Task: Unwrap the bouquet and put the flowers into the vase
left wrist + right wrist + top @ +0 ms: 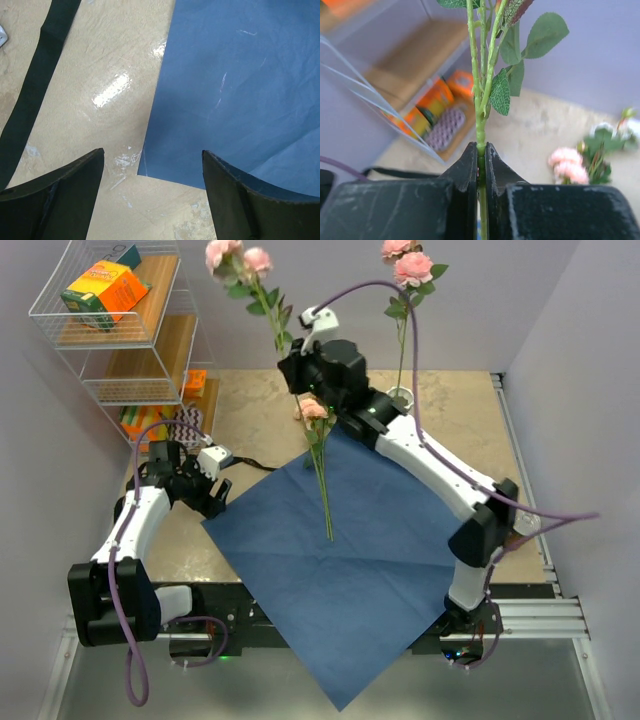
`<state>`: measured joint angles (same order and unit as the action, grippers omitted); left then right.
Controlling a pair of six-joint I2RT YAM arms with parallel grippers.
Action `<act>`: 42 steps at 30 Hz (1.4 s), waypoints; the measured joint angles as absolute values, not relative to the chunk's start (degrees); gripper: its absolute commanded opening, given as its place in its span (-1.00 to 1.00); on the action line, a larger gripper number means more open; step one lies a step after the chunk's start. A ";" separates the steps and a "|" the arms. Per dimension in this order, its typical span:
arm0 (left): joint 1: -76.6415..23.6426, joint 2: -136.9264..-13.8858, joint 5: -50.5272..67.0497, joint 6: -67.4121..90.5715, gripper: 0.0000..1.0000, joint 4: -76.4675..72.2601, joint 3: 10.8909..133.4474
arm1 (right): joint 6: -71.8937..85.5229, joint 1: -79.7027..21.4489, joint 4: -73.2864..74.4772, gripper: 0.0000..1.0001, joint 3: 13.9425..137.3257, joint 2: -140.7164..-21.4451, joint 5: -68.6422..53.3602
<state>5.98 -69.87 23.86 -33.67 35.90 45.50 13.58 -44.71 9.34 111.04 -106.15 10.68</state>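
Right gripper (481,150) is clamped tight on a rose stem (480,125), holding it upright above the blue paper (350,570). Looks like the transfer step: the vase (400,397), one stem in, sits at one o'clock. Next, swing over and lower in. Left gripper (152,155) hangs wide, empty.

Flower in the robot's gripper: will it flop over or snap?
Probably fairly stiff: the flower stands straight above the shut right gripper, no droop. It looks thin, so it may wobble, or bend if squeezed hard.
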 measured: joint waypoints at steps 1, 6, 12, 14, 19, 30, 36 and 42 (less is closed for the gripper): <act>6.00 -69.87 23.88 -33.67 0.67 35.92 45.50 | 13.06 -44.73 7.57 -1.00 109.84 -103.70 10.44; 6.00 -69.87 24.16 -33.67 0.67 36.18 45.52 | 5.80 -44.73 -6.20 -1.00 99.70 -89.14 10.96; 6.00 -69.84 24.75 -33.69 0.67 36.21 45.54 | -8.21 -43.57 -28.95 -1.00 85.76 -76.55 17.91; 6.00 -69.87 25.06 -33.69 0.67 36.21 45.54 | -12.40 -42.02 -35.38 -1.00 84.77 -75.81 20.93; 6.00 -69.95 25.61 -33.71 0.67 36.18 45.54 | -19.88 -36.10 -46.68 -1.00 84.44 -77.45 26.96; 6.37 -70.61 26.44 -34.35 0.67 36.16 45.56 | -23.64 -28.14 -52.10 -1.00 85.41 -83.59 30.28; 6.76 -71.26 26.46 -35.33 0.67 36.58 46.59 | -23.68 -26.57 -56.51 -1.00 84.93 -85.25 30.76; 7.03 -72.29 26.92 -35.70 0.67 37.01 47.77 | -24.47 -25.67 -61.06 -1.00 84.49 -87.85 31.46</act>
